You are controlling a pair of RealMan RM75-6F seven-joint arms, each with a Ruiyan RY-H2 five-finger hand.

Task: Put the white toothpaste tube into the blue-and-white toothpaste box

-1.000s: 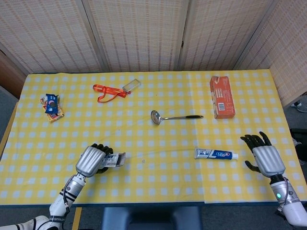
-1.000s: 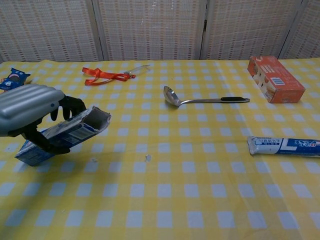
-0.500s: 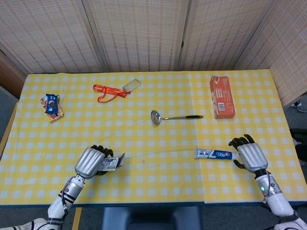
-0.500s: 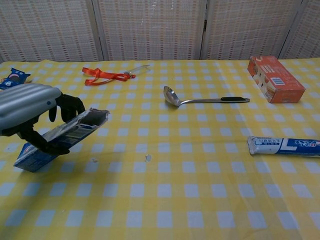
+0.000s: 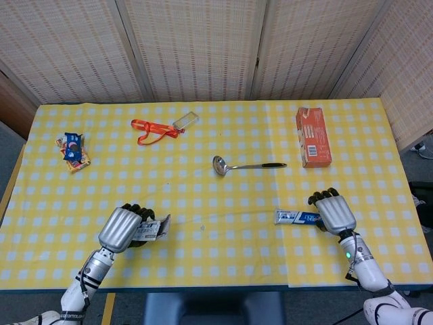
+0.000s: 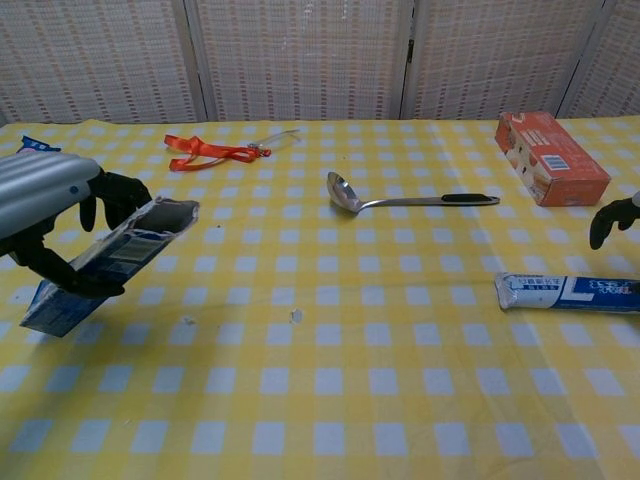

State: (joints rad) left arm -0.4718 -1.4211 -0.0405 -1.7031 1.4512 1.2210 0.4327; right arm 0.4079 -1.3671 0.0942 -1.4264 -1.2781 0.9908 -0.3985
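Note:
The blue-and-white toothpaste box (image 5: 151,230) is held off the table by my left hand (image 5: 121,228) at the front left. In the chest view the box (image 6: 112,262) tilts upward, its open end facing right, with my left hand (image 6: 48,196) wrapped over its top. The white toothpaste tube (image 5: 295,217) lies flat at the front right, cap end pointing right. My right hand (image 5: 335,211) hovers over that cap end with fingers curved down. In the chest view its fingers (image 6: 611,221) show a gap above the tube (image 6: 566,293), holding nothing.
A metal ladle (image 5: 247,165) lies mid-table. An orange-red carton (image 5: 312,137) sits at the back right, an orange lanyard with a clear tag (image 5: 156,128) at the back left, and snack packets (image 5: 74,150) at the far left. A small scrap (image 6: 296,316) lies between box and tube.
My right hand has moved left from the table's right edge to above the tube's cap end. My left hand has shifted slightly left, carrying the box.

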